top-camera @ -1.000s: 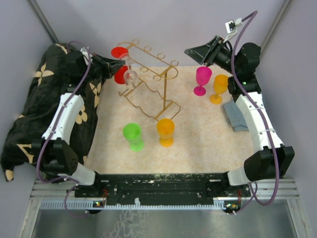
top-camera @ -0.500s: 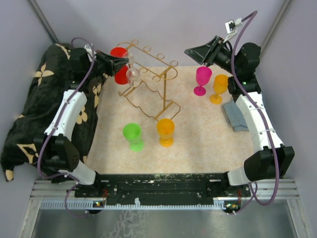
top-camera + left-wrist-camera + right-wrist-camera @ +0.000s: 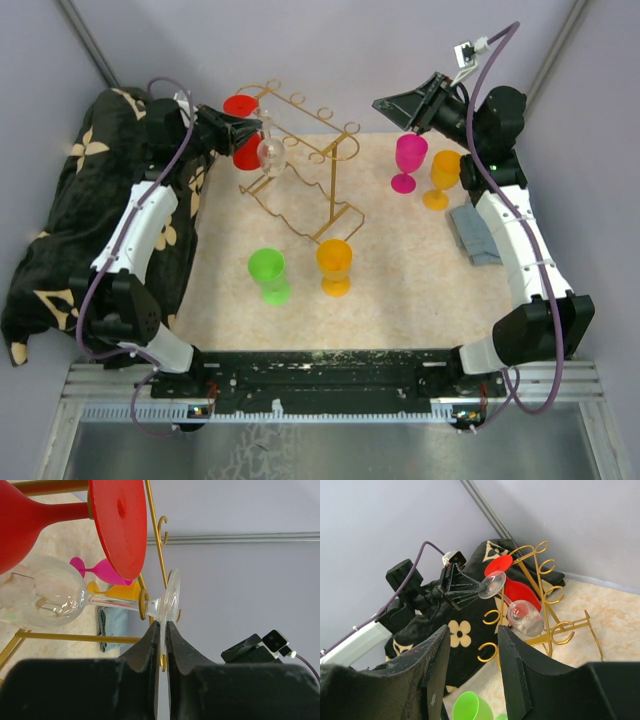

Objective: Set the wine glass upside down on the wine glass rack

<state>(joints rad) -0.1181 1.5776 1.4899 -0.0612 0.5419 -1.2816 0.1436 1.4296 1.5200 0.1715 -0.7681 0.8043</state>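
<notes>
Well, on the table (image 3: 420, 290) stands the gold wine glass rack (image 3: 75, 638), toward the far left. Tilted at its top row hangs the clear wine glass (image 3: 42, 597), bowl low, stem through a loop, just beside a red glass (image 3: 115, 525). The left hand (image 3: 162, 625) pinches the rim of its foot. The right hand (image 3: 472, 630) hovers well apart, fingers spread, empty.
</notes>
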